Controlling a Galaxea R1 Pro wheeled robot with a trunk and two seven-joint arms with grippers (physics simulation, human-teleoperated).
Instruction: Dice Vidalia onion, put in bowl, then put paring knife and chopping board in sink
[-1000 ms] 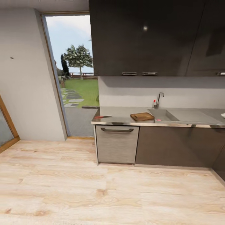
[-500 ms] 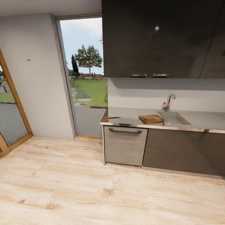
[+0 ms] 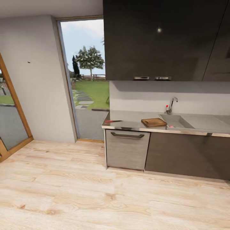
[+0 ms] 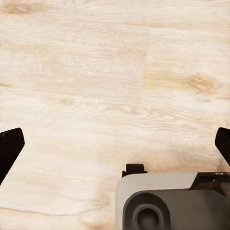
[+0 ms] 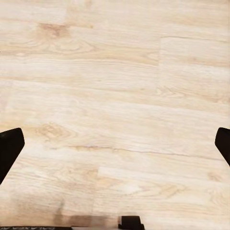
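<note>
Across the room in the head view, the grey countertop [image 3: 127, 115] carries the paring knife [image 3: 112, 121] with its red handle near the left end. The brown chopping board [image 3: 154, 122] lies to its right, beside the sink [image 3: 179, 120] with its chrome tap [image 3: 171, 105]. A small pinkish spot at the basin's near edge is the Vidalia onion [image 3: 171, 126]. The bowl is out of view. My left gripper [image 4: 115, 148] and right gripper [image 5: 115, 148] hang over the wooden floor, both open, fingers wide apart with nothing between them.
Light wood flooring [image 3: 95, 191] stretches between me and the grey cabinets [image 3: 127, 148]. Dark wall cupboards [image 3: 166, 38] hang above the worktop. A tall opening to a garden [image 3: 86, 83] is left of the counter, and a wood-framed glass door [image 3: 9, 111] at far left. A grey robot part [image 4: 167, 201] shows below the left wrist.
The whole head view has shifted: the camera turned left, so the counter now sits further right and more of the glass door has come into view. Knife, board and onion lie as before.
</note>
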